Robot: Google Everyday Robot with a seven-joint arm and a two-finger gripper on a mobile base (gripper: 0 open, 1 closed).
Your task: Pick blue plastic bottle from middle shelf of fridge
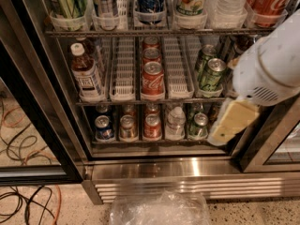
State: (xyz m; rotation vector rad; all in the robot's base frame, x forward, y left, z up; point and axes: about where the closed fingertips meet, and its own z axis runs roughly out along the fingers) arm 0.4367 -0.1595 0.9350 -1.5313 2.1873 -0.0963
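Observation:
The blue plastic bottle (86, 74) stands upright at the left end of the middle shelf (123, 76), in its own lane. It is slim, holds brown drink, and has a white cap and a white label with dark print. The fridge (187, 170) is open in front of me. My gripper (232, 121), a white housing with a pale yellow tip, hangs at the right in front of the lower shelves. It is far right of the bottle and holds nothing that I can see.
Red Coca-Cola cans (152, 78) fill the middle lane and green cans (212, 73) stand to the right. More cans line the bottom shelf (140, 128). The black door frame (33, 107) is on the left. Cables (23, 196) and a clear plastic bag (159, 210) lie on the floor.

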